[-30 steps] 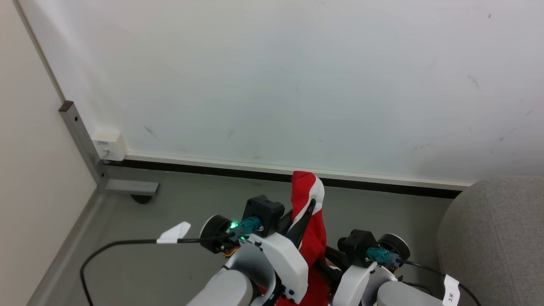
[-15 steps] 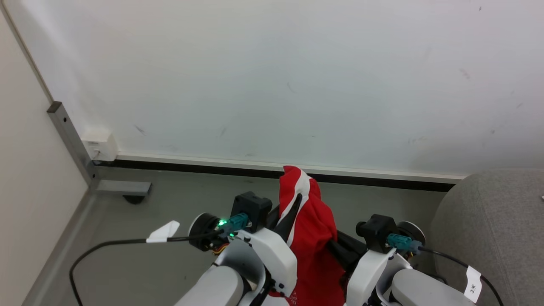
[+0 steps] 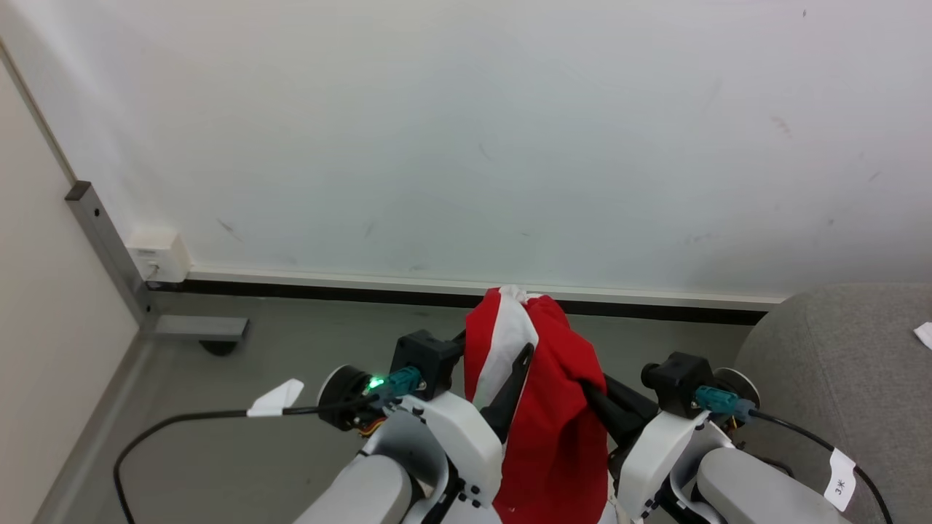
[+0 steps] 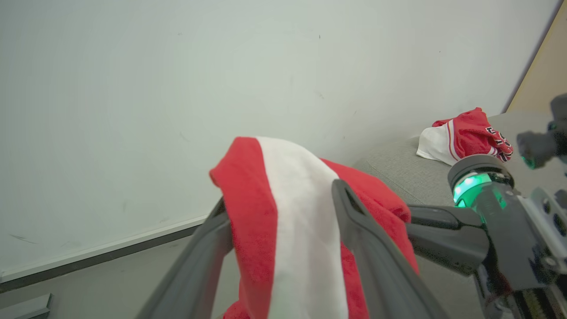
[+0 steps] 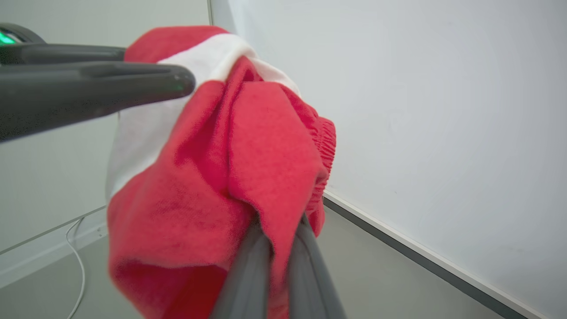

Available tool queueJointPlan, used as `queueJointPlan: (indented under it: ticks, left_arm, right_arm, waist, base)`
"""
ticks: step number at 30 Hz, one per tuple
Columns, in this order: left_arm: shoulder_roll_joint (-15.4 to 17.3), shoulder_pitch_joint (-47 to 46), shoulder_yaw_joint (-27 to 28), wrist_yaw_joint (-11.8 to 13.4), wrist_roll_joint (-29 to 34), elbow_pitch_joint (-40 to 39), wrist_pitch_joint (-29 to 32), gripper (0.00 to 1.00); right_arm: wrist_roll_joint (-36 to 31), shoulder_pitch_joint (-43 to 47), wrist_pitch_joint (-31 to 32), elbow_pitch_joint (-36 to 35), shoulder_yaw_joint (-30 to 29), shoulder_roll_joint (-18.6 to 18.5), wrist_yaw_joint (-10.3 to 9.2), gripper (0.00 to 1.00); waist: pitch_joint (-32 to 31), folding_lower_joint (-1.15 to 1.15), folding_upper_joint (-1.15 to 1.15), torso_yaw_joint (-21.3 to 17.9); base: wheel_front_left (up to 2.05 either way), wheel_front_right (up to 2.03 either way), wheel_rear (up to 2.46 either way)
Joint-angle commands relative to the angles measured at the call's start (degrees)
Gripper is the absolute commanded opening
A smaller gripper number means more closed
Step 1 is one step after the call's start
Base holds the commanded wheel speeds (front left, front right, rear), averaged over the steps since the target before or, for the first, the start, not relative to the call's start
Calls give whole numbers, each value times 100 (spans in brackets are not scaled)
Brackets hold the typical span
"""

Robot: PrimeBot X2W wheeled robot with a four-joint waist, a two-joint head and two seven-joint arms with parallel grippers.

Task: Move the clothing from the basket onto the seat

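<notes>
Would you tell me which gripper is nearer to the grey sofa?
Right. The right gripper, shut on the red garment, sits left of the sofa; the left gripper, open, is farther away beyond the garment.

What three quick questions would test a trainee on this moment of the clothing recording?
1. True or false: the right gripper has its jaws shut on the red and white garment.
2. The left gripper's jaws are: A) pinched tight on a cable; B) spread apart, with the garment between them; C) holding a basket.
3. Fill in: a second garment lies on the grey ____.
Key: 1 true; 2 B; 3 seat.
</notes>
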Motion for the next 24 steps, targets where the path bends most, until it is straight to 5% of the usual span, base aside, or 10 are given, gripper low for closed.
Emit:
queueJointPlan:
  ticks: [1,24]
  left_arm:
    - [28,-35,7,11,-15,5,-11,100]
    - [68,69,-8,83,-149,466,-276,100]
  right_arm:
    - [-31,59,-21,8,-34,-12,-15,0]
    - [-441,72,-22,-68,-870,-338,-15,0]
  waist:
    - [1,-1,0,-13]
    - [64,-1,0,-505]
  base:
    - [0,0,0]
    - [0,0,0]
